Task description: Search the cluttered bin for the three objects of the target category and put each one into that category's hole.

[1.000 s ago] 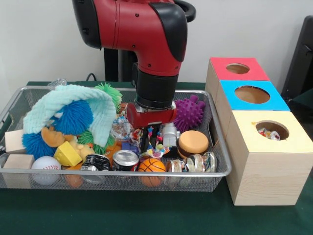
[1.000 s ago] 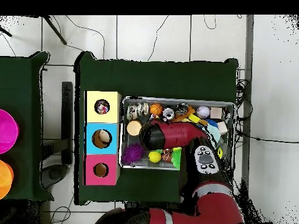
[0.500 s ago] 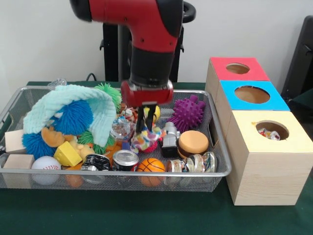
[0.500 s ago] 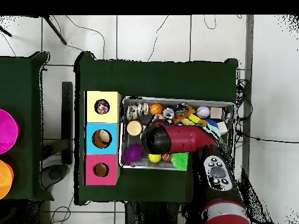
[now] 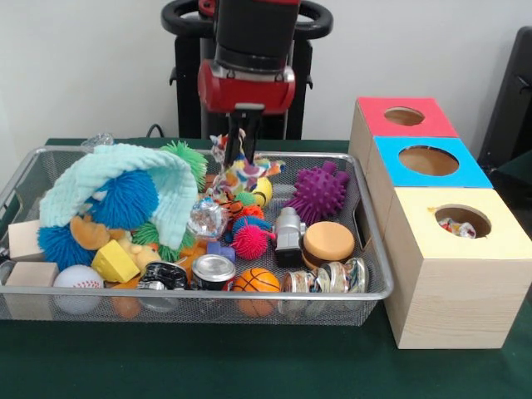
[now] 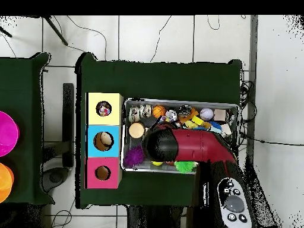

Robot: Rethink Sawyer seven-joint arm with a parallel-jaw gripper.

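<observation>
Polka-dot cloth (image 5: 242,169) hangs from the claw (image 5: 242,150), whose fingers are pinched together on its upper part, above the middle of the bin (image 5: 199,293). The cloth dangles clear of most of the clutter, its lower edge just over a yellow ball (image 5: 262,191) and near a purple spiky ball (image 5: 320,191). The arm (image 6: 184,145) reaches over the bin's centre in the overhead view, hiding the claw and cloth there.

The bin sits on the green desk (image 5: 249,366) and is packed with toys: a mint cloth (image 5: 125,174) draped over blue fuzzy balls (image 5: 125,199) at the left, a baseball (image 5: 77,278) and wooden blocks (image 5: 29,273) at the near left corner, a can (image 5: 214,271), a small basketball (image 5: 258,281) and a toy burger (image 5: 327,243) along the near side.

Beside the bin's right end stand three wooden boxes in a row. The yellow-topped box (image 5: 453,283) is nearest the camera, and its hole (image 5: 462,221) shows another dotted piece (image 5: 453,226) inside. The blue-topped box (image 5: 428,162) and red-topped box (image 5: 403,116) follow behind it.
</observation>
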